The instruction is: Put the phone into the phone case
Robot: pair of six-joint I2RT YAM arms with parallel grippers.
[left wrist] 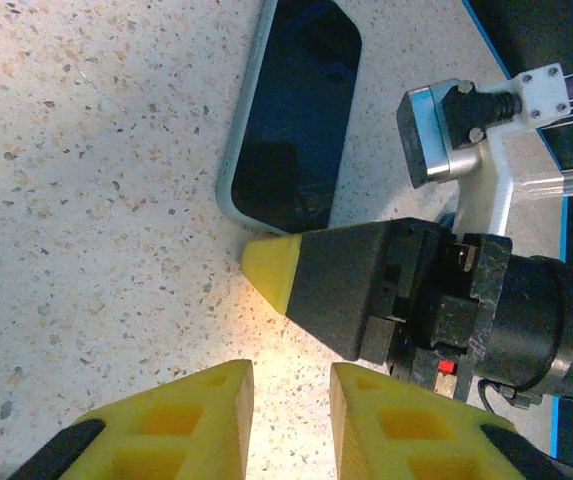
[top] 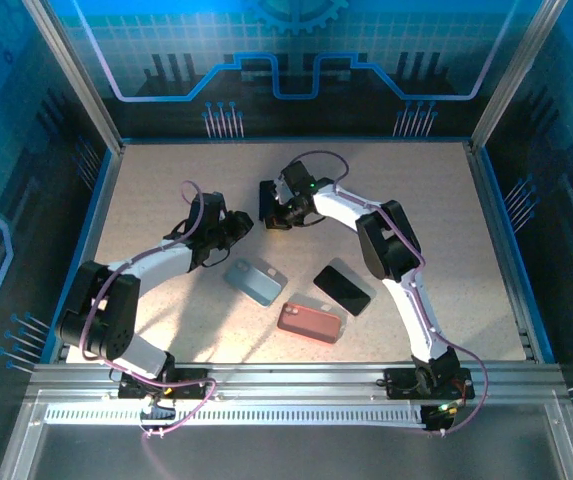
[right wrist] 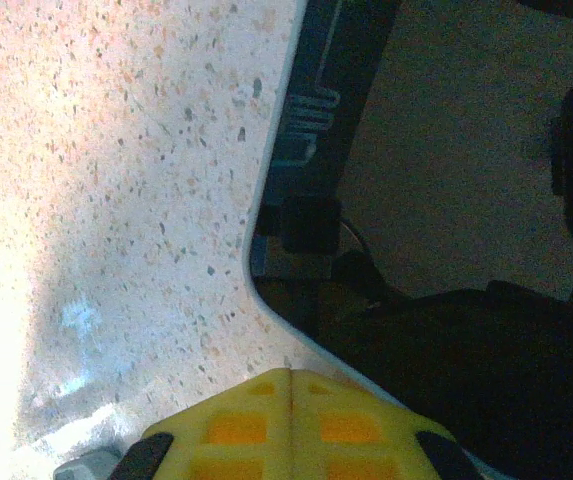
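Locating the phone: where does it lie?

Reply: The black phone [top: 342, 288] lies flat on the table [top: 446, 210], right of centre in the overhead view. The red case [top: 311, 321] is just beside it at lower left, and a blue-grey case [top: 254, 281] sits further left.

Query: State of the fingers?

Reply: The left gripper [top: 228, 228] is above centre, its yellow fingers [left wrist: 206, 410] parted by a narrow gap with nothing between them. The right gripper [top: 271, 213] is close by, at its right. Its pads [right wrist: 236, 425] are pressed together and empty. Both are well apart from that phone, but the right one is at another phone's edge.

Query: How will the phone handle?

Reply: Expect a thin, stiff slab that is fairly light. Its glossy face is probably slippery and easily scratched. Lying flat, it offers little edge to the fingers.

Query: Where to take hold?

Reply: Grip across the two long edges near the middle, not on the glass. Tilting it up on one edge first may help. The case rim probably flexes, so seat one end, then press down the corners.
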